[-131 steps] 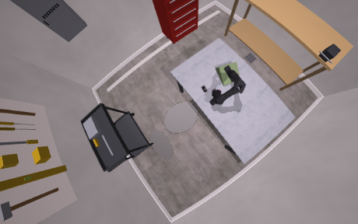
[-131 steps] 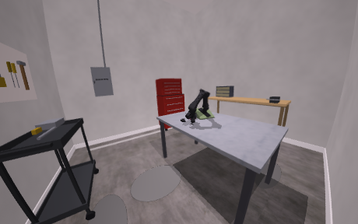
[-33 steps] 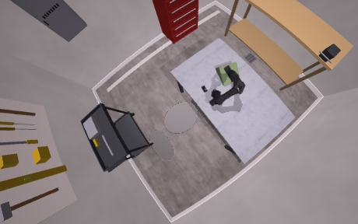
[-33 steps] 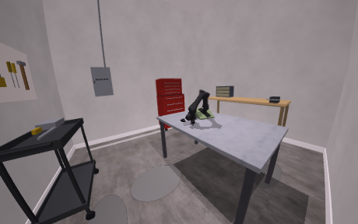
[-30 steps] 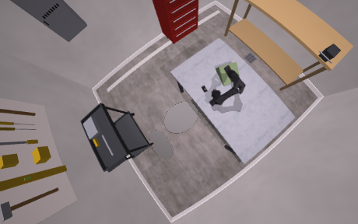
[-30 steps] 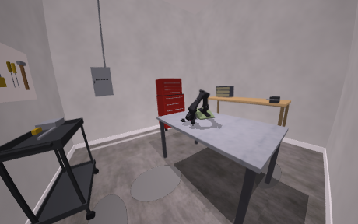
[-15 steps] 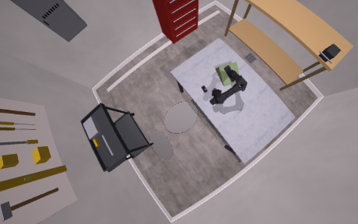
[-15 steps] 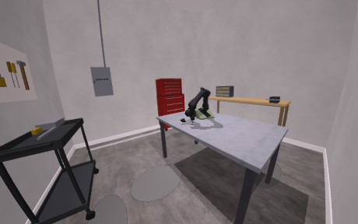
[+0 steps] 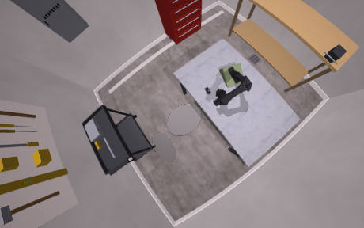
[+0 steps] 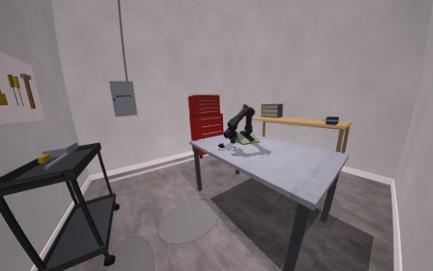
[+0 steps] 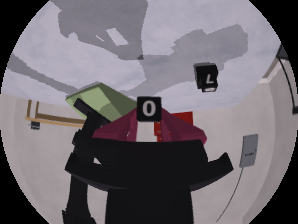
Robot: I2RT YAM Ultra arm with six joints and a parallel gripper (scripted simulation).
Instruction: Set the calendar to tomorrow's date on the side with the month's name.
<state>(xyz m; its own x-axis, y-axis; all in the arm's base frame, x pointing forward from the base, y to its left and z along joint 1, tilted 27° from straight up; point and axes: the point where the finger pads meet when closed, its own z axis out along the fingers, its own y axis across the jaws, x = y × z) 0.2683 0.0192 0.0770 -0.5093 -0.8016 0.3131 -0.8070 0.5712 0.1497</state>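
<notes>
From where I'm standing, the far left wall carries a pale tool board (image 9: 51, 166) (image 10: 38, 105), with a hammer and yellow-handled tools on it. In front of it is a black cart (image 9: 134, 131) (image 10: 85, 160) with a small yellow item (image 9: 97, 145) (image 10: 44, 158) on its top. Next along, a grey panel (image 9: 59, 20) (image 10: 123, 99) (image 11: 249, 150) hangs on the wall, and after it comes a red drawer cabinet (image 9: 168, 20) (image 10: 204, 119) (image 11: 180, 120), partly behind the pale table (image 9: 253, 119) (image 10: 282, 157) (image 11: 40, 30).

Near that end of the table lies 1 black cube (image 9: 208, 90) (image 10: 221, 145) (image 11: 206, 77), its white mark like an upside-down 7. Just to its right, the gripper (image 9: 218, 101) (image 10: 232, 140) (image 11: 149, 111) reaches down low over the table, clenched on the other black cube (image 11: 149, 108). That 1 shows a white 0, upright in the wrist view, between the reddish fingers. I can't tell whether it touches the tabletop. So the 2 cubes are apart; I can't make out the calendar's tray.

The black arm (image 9: 237, 91) (image 10: 240, 118) (image 11: 80, 180) bends up and back to its foot beside a green, slanted piece (image 9: 225, 77) (image 10: 251, 140) (image 11: 95, 97). Farther right, behind the table, is a wooden bench (image 9: 309, 24) (image 10: 301, 122) (image 11: 55, 121) with a drawer box (image 10: 272, 110) and a small dark object (image 9: 336, 53) (image 10: 332, 120) (image 11: 35, 125) on it.
</notes>
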